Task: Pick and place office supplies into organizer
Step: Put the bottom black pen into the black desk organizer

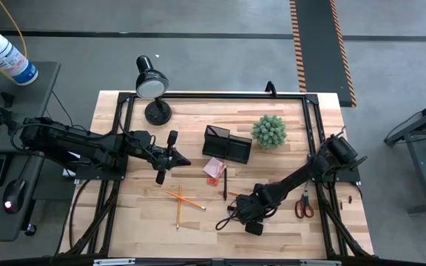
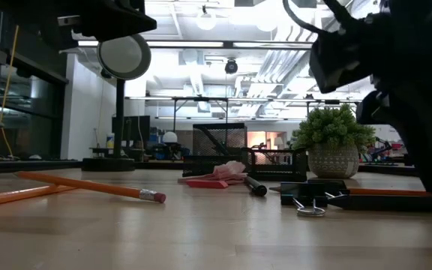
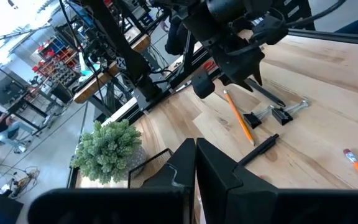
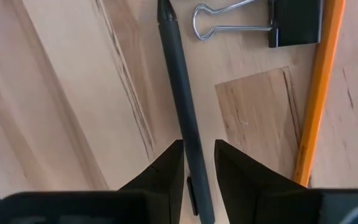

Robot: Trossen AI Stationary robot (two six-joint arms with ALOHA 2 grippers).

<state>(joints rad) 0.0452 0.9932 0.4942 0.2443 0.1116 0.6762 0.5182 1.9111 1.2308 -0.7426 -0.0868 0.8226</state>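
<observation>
My right gripper point(image 4: 199, 163) points down at the table's near middle point(image 1: 244, 210), open. Its fingers stand on either side of a black pen point(image 4: 180, 87) that lies flat on the wood. A binder clip point(image 4: 291, 22) and an orange pencil point(image 4: 319, 93) lie beside that pen. A second black pen point(image 1: 225, 183), the pink sticky-note pad point(image 1: 214, 168), two crossed pencils point(image 1: 183, 199) and the red-handled scissors point(image 1: 304, 205) rest on the table. The black organizer point(image 1: 228, 144) stands at the middle back. My left gripper point(image 1: 180, 157) hovers left of it, shut and empty.
A green plant ball in a pot point(image 1: 270, 131) stands right of the organizer. A black desk lamp point(image 1: 152, 85) stands at the far left. Two binder clips point(image 2: 313, 196) lie near my right gripper. Bare wood lies along the near edge and left of the pencils.
</observation>
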